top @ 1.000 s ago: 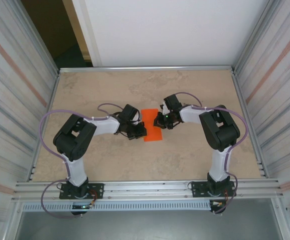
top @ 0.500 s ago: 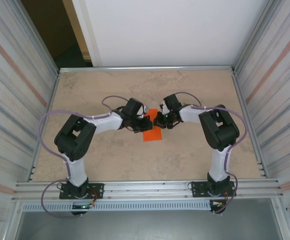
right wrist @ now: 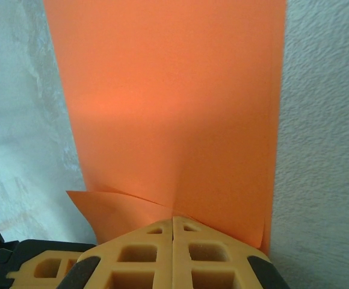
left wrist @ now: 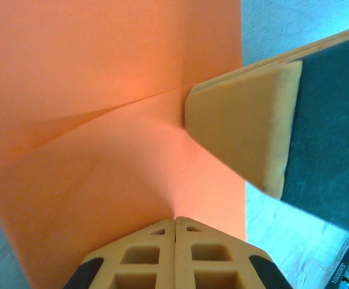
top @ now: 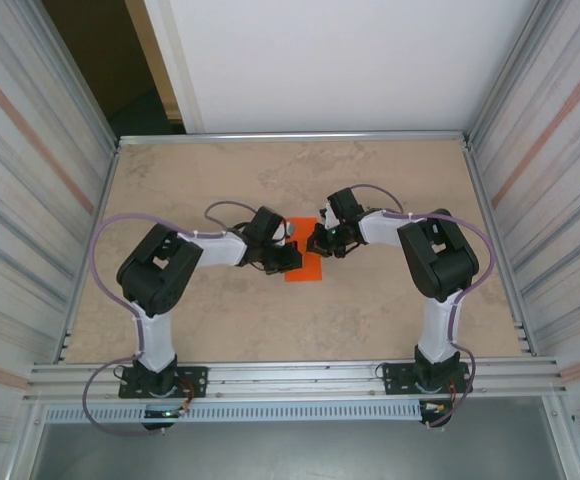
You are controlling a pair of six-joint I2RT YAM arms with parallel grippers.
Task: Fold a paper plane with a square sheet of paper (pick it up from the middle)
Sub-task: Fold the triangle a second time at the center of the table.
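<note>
Progress early: square sheet of paper (top: 305, 268), mid-worktop (top: 390, 305), is a creased narrow strip; left gripper (top: 288, 258) and right gripper (top: 317, 240) closed tip-down on it, grip unclear; nose, wings pending.

Plain bright orange paper (top: 308, 268) — mottled beige table (top: 370, 320).

Orange paper (top: 307, 268) mid-table, folded into narrow rectangle, lying flat (diagonal crease across it, one flap lifting)

One square sheet of paper (top: 308, 270). Two hands — left hand (left wrist: 174, 221), right hand (right wrist: 173, 218). One table (top: 370, 310).
</note>
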